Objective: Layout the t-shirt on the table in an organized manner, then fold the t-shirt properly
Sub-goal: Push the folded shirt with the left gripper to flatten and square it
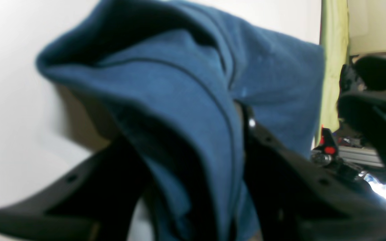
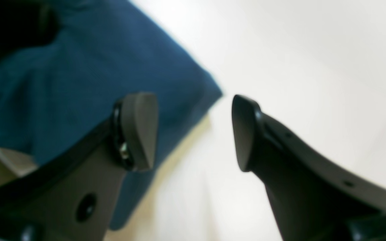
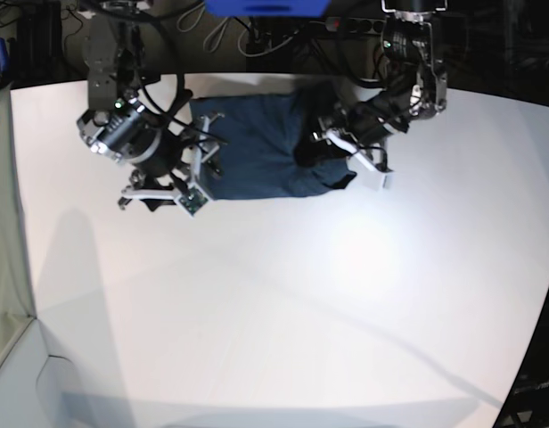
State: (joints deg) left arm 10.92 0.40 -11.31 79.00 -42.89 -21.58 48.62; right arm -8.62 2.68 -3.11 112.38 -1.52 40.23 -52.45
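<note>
Dark navy t-shirt (image 3: 257, 152) lying at the far middle of the white table (image 3: 283, 303), partly folded, with its right end bunched and lifted. No label or writing readable on the cloth in any view.

Left gripper (image 3: 350, 147) at that bunched end; in the left wrist view, folds of blue cloth (image 1: 186, 110) draped between and over the two black fingers (image 1: 280, 157), jaws closing on the fabric.

Right gripper (image 2: 193, 132) at the shirt's other end, near its front corner (image 3: 190, 183); jaws apart with nothing between them, one finger (image 2: 139, 130) over the cloth edge, the other over bare table. Contact with the cloth not clear.

No containers on the table.
</note>
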